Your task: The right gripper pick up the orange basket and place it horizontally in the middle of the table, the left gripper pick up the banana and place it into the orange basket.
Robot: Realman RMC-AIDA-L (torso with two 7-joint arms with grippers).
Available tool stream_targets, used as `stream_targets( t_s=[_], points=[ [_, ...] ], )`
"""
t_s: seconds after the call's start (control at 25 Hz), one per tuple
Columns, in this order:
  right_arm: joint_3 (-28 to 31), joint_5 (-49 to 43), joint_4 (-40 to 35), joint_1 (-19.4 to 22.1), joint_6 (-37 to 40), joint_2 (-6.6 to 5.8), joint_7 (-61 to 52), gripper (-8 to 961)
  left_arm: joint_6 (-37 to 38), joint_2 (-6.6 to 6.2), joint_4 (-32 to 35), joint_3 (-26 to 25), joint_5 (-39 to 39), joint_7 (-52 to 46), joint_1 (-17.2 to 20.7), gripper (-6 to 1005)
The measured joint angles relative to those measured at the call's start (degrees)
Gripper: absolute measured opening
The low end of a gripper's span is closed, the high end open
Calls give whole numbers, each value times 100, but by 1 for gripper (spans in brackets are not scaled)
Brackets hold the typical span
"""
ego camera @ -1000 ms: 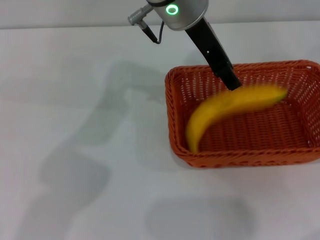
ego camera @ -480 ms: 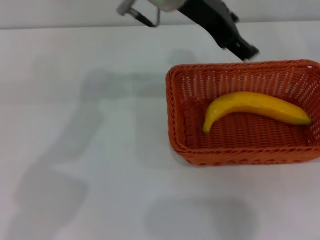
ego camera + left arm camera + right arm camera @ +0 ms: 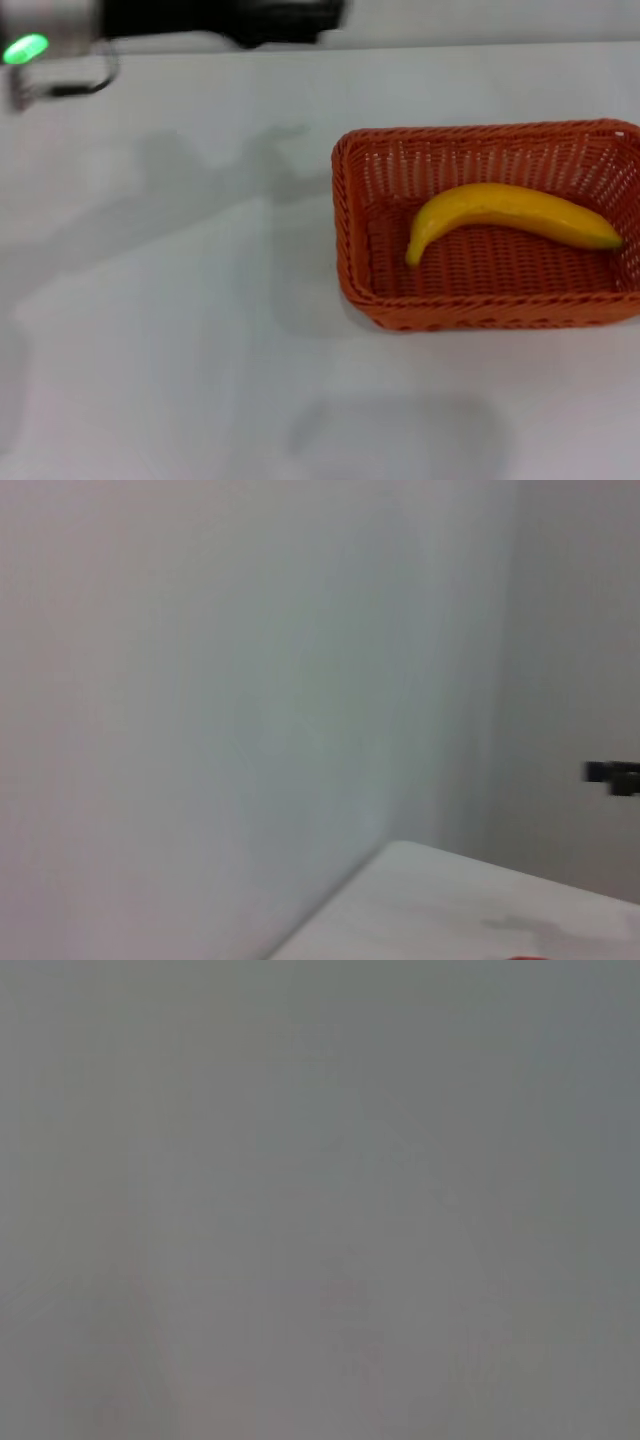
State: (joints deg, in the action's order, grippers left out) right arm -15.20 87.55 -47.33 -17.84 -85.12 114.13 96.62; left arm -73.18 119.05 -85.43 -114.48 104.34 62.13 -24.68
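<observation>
The orange basket (image 3: 480,312) lies lengthwise on the white table (image 3: 180,330) at the right of the head view, its right end cut off by the picture's edge. The yellow banana (image 3: 510,210) lies loose inside it, along the basket floor, with its dark tip to the right. My left gripper (image 3: 330,15) is a black shape stretched along the top edge, far above and left of the basket and touching nothing; its arm with a green light (image 3: 25,48) is at the top left. The right gripper is out of view.
Bare white tabletop spreads left of and in front of the basket. The left wrist view shows a pale wall, a corner of the table (image 3: 470,900) and a small dark object (image 3: 612,776) far off. Only flat grey fills the right wrist view.
The banana dropped from the left gripper into the basket and came to rest there. The left arm then rose and swung away to the upper left. The basket has not moved.
</observation>
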Motion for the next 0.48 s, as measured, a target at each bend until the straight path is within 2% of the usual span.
stream_targets(
  t_s=[0.16,0.28,0.36,0.48],
  points=[
    [175,333,474,19,-205,30,521,846,20,24,-51,-323,-886,770,1039,895],
    [260,696,1171,43,-493,-37,1078,845,19,38,172,-534,-1770,1573,1785,895],
    [260,727,1359,94,-492,-55,1334,844,-9,45,448,-621,-2350,2129,2164,895],
    [229,692,1370,244,-311,16,1649,843,-62,46,1018,-669,-3145,3057,2601,895]
  ],
)
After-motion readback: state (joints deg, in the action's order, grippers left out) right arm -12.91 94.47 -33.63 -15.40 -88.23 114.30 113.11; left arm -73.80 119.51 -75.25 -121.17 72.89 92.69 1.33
